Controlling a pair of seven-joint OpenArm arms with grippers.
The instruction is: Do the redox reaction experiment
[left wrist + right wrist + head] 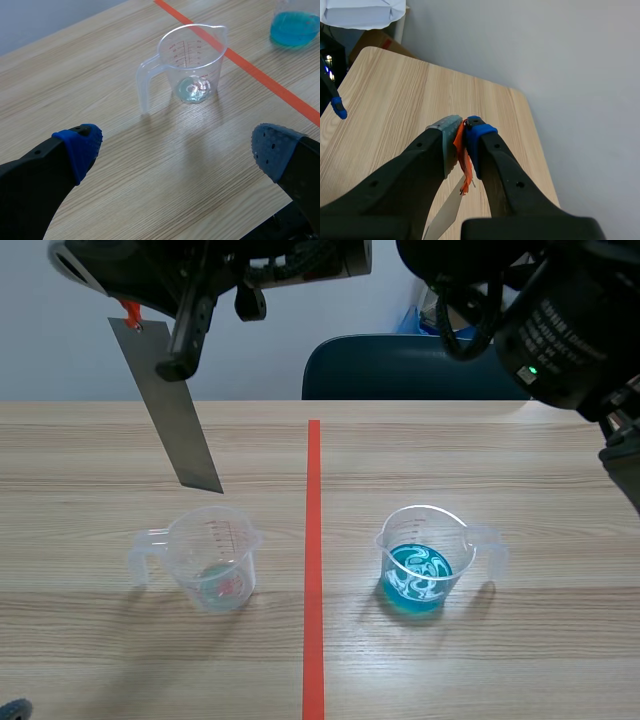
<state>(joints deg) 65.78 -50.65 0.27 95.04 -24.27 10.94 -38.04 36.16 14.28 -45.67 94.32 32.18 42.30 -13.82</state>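
Grey metal strip (170, 410) hangs tilted from the right gripper (464, 135), whose pads are clamped on its orange-taped top end, leaving the lower tip free for dipping. That tip hangs at twelve o'clock of the near-empty clear measuring cup (212, 558). The blue-solution cup (422, 565), at that cup's three o'clock, is likely the target. The left gripper (177, 146) hovers spread wide, holding nothing.

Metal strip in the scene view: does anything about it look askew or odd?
The metal strip hangs tilted from the right gripper, its lower end above the nearly empty measuring cup, not touching it. Nothing looks spilled.
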